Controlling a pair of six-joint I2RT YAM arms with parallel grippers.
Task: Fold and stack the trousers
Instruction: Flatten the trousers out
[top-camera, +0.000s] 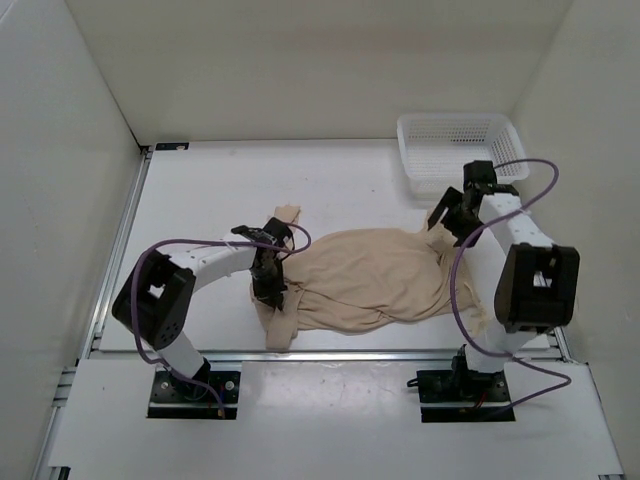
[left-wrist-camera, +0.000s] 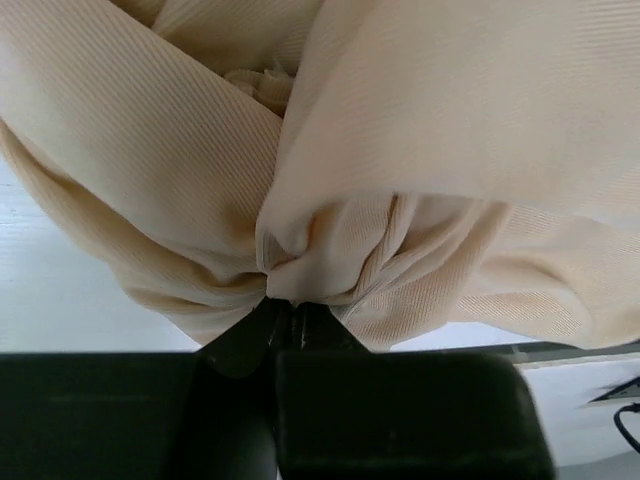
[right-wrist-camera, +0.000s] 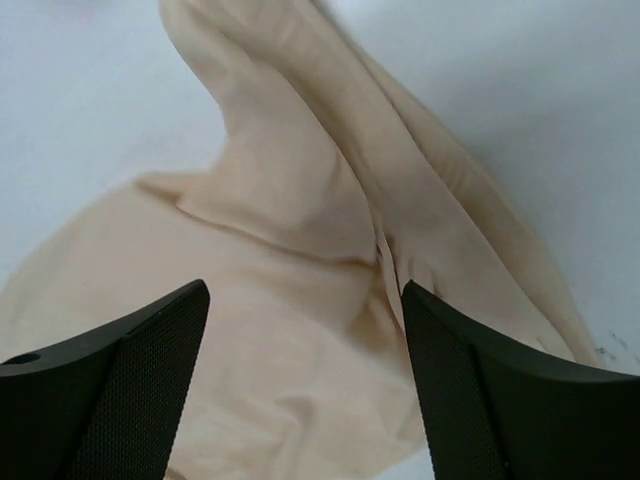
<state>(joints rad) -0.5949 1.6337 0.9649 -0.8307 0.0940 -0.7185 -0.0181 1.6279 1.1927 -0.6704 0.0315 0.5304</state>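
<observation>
The beige-tan trousers (top-camera: 365, 280) lie bunched and wrinkled across the middle of the white table. My left gripper (top-camera: 268, 272) is at their left end and is shut on a pinched fold of the fabric (left-wrist-camera: 300, 250), which drapes over the wrist view. My right gripper (top-camera: 447, 222) is open just above the right end of the trousers (right-wrist-camera: 300, 330), its two fingers (right-wrist-camera: 130, 370) spread wide with cloth between and below them. A narrow end of the trousers (top-camera: 287, 213) sticks out beyond the left gripper.
A white plastic mesh basket (top-camera: 455, 140) stands at the back right, just beyond the right arm. White walls enclose the table on the left, back and right. A metal rail (top-camera: 330, 353) runs along the near edge.
</observation>
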